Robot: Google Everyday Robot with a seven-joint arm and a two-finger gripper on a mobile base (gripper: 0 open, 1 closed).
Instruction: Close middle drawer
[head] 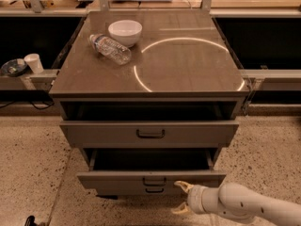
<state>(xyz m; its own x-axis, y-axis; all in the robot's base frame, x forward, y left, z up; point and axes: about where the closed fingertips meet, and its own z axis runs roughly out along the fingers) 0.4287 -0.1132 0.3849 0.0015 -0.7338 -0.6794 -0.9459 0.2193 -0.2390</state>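
Two drawers open, middle one awaits the push

Your grey-brown metal middle drawer (117,180) with its small dark centre pull (154,181) sits at 6 o'clock, drawn out past the taller-fronted grey drawer (197,134) above. The cream two-finger tool (176,197) hovers at 5 o'clock, just beside the pull, fingers (184,187) spread wide, holding nothing. You look to be on the approach; next, set the tool against the drawer's front and push straight toward 12 o'clock.
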